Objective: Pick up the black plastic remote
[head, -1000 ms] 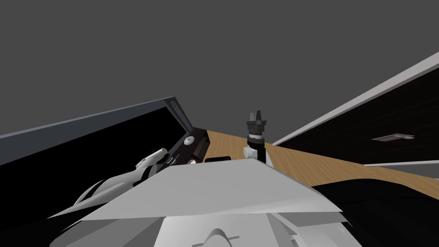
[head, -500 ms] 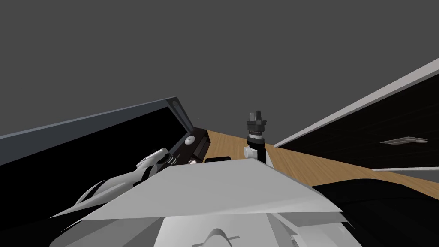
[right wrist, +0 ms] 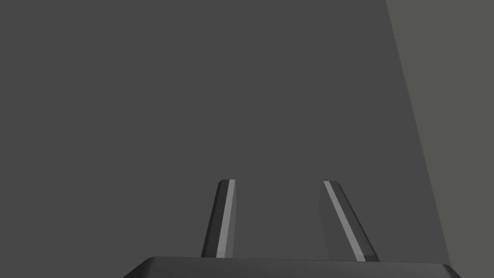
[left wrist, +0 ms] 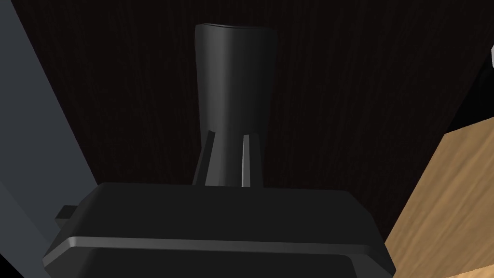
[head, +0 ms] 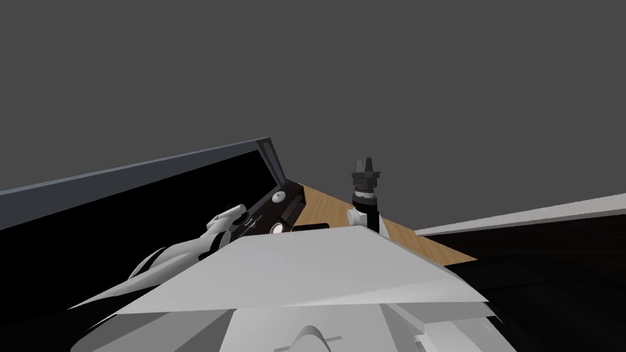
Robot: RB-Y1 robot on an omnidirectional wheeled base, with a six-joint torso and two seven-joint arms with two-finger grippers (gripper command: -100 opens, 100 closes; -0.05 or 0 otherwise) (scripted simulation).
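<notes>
- Grey-blue rail (head: 140, 166) is slanting across the far left above a black area. The left arm is reaching beneath it toward a dark cabinet front (head: 264, 214) with round knobs (head: 278, 197).
- At the end of that arm, the left hand (left wrist: 229, 137) is pinching in tight. Its two fingers are pressing the narrow end of the black remote (left wrist: 235, 77), which is sticking straight out from the hand.
- Behind the remote a dark wood-grained surface (left wrist: 337, 96) is showing. I cannot tell whether the remote is resting on it or already hanging clear.
- By my reading the grasp is made and the lift is the step in hand. The next move is calling for a straight pull away from that surface with the squeeze kept steady, since the long free end could swing.
- Further right, a strip of pale wooden floor (head: 330, 205) is running past the cabinet.
- On the right, the right hand (right wrist: 280, 182) is standing raised, fingers spread wide and holding nothing.
- Against a second ago, the whole head view is swinging. The rail's corner and the cabinet front are sitting further right, the floor strip is shrinking, and the pale wall edge (head: 519, 215) is lying flatter. That is the robot turning, not the furniture moving.
- The left forearm is sitting slightly closer to the cabinet, and the right arm is keeping its pose.
</notes>
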